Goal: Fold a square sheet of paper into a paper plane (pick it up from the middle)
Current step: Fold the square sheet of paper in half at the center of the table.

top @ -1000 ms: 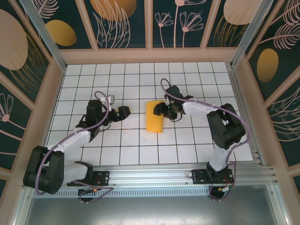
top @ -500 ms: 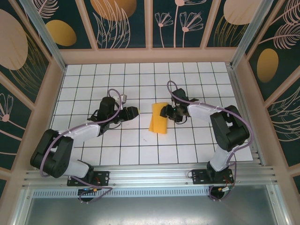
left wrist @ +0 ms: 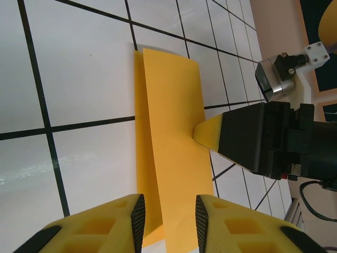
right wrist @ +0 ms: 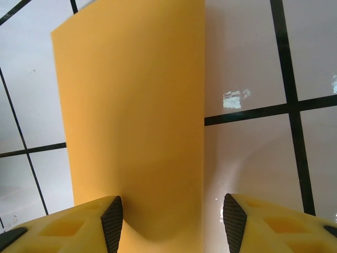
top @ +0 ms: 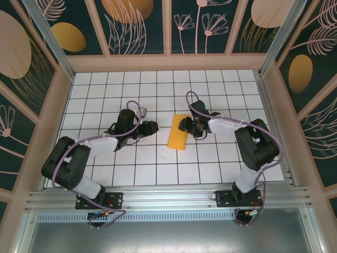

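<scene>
The square sheet of paper (top: pixel 177 138) lies folded into a narrow orange-yellow strip on the white tiles mid-table. In the left wrist view the paper (left wrist: pixel 174 116) shows a lower layer and an upper flap over it. My left gripper (top: pixel 154 127) sits just left of the strip, jaws open, and the flap lies beyond its empty fingers (left wrist: pixel 167 224). My right gripper (top: pixel 182 125) is at the strip's far right edge, open, straddling the paper (right wrist: pixel 131 105). One of its yellow fingertips (left wrist: pixel 208 132) touches the flap. No paper plane shape is in view.
The white tiled table (top: pixel 210 163) is boxed in by wood-framed patterned walls (top: pixel 168 60) at the back and both sides. An aluminium rail (top: pixel 168 196) with both arm bases runs along the near edge. Bare tiles surround the paper.
My left arm has swung right, up to the paper, and its jaws have narrowed. The paper looks narrower and has turned slightly. The right gripper stayed at the paper's edge.
</scene>
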Tool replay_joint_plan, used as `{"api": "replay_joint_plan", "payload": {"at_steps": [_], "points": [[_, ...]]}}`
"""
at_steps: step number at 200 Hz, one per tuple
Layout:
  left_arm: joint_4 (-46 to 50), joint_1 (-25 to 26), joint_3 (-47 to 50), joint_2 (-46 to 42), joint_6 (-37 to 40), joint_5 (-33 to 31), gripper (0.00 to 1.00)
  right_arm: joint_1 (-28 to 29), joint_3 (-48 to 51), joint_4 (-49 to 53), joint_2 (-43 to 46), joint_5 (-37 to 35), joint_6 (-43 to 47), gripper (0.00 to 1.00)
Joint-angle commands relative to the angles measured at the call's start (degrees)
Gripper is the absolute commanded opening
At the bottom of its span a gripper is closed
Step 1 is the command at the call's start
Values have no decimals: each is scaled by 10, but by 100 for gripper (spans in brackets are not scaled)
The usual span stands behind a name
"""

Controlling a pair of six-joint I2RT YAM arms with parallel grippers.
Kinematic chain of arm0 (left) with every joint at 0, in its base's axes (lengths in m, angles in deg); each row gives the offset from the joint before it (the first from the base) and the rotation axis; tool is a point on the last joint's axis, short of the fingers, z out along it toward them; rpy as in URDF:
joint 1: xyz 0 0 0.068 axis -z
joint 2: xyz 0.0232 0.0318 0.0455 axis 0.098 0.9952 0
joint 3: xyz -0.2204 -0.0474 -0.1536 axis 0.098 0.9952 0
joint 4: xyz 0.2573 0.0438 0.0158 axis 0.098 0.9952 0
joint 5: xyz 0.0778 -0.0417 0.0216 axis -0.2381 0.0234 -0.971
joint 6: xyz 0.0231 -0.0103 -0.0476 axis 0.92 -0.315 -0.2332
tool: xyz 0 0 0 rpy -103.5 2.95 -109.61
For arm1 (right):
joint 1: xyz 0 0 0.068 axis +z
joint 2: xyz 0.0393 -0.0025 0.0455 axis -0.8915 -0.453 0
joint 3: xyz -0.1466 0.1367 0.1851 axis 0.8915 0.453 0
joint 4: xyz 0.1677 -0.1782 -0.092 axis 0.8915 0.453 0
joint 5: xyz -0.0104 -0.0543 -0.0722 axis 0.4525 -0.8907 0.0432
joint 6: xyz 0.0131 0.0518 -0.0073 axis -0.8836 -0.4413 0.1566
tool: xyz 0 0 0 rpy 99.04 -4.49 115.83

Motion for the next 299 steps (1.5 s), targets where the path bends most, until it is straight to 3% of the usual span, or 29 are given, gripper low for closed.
{"api": "replay_joint_plan", "payload": {"at_steps": [1, 10, 299], "points": [[-20, 4, -16, 9, -5, 7, 28, 3, 9, 12, 1, -21, -25, 56], [-20, 4, -18, 13, -6, 9, 25, 3, 9, 10, 2, -22, -34, 56], [-6, 22, -38, 65, 2, 22, 28, 29, -22, -24, -34, -47, -59, 57]]}}
